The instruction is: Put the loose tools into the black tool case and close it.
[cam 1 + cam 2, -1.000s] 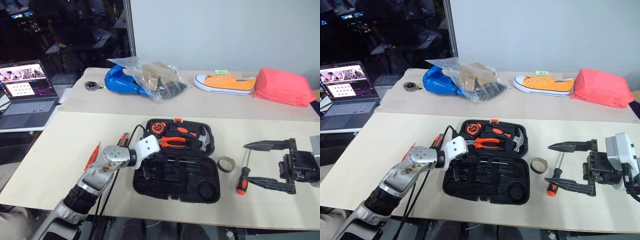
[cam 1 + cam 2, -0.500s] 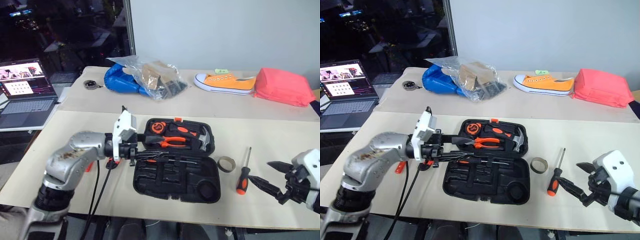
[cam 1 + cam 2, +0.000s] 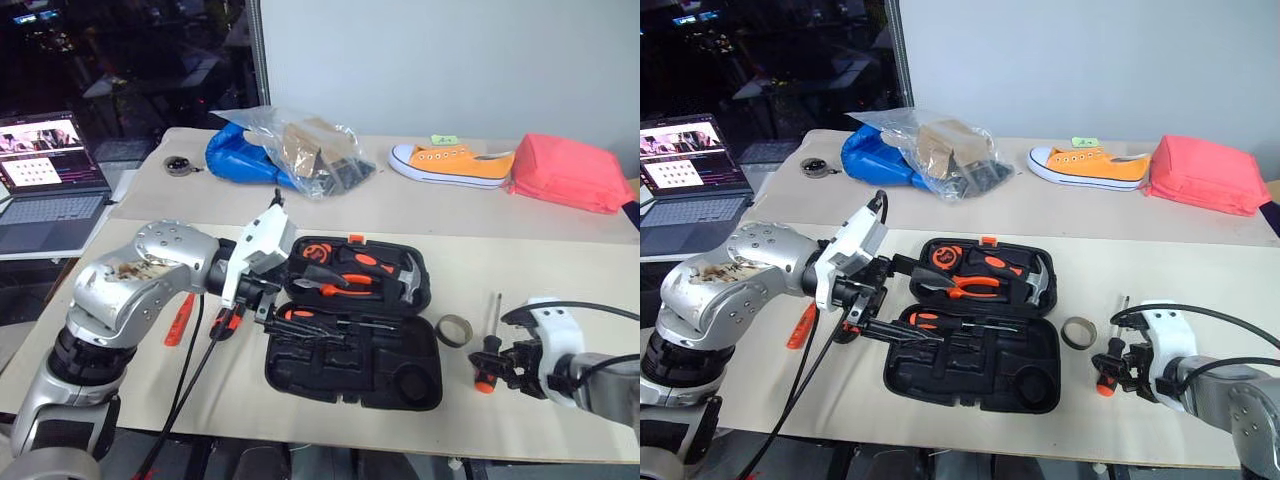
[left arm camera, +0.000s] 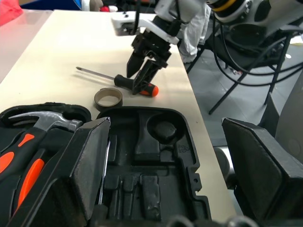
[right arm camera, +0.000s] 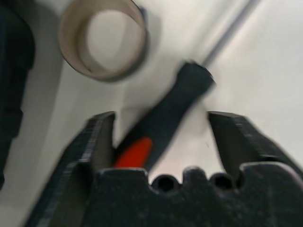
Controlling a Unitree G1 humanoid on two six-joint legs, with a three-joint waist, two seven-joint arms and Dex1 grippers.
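Note:
The black tool case (image 3: 350, 362) lies open mid-table, with an orange-and-black screwdriver (image 3: 308, 315) resting in its near half. My left gripper (image 3: 320, 308) hovers open just above the case's left side, holding nothing. A slim red screwdriver (image 3: 181, 318) and another orange-and-black tool (image 3: 228, 322) lie on the table left of the case. To the right of the case lies a second orange-and-black screwdriver (image 5: 184, 94). My right gripper (image 5: 163, 125) points down over its handle, a finger on each side, still open.
A tape ring (image 3: 453, 330) sits between the case and the right screwdriver. Hammer and pliers (image 3: 350, 283) fill the lid half. A laptop (image 3: 45, 190) is far left; a clear bag (image 3: 300, 150), orange shoe (image 3: 450, 163) and pink bundle (image 3: 570, 172) line the back.
My left gripper rose off the case and opened, leaving a screwdriver in it. My right gripper tipped downward, sank onto the right screwdriver's handle and narrowed its jaws.

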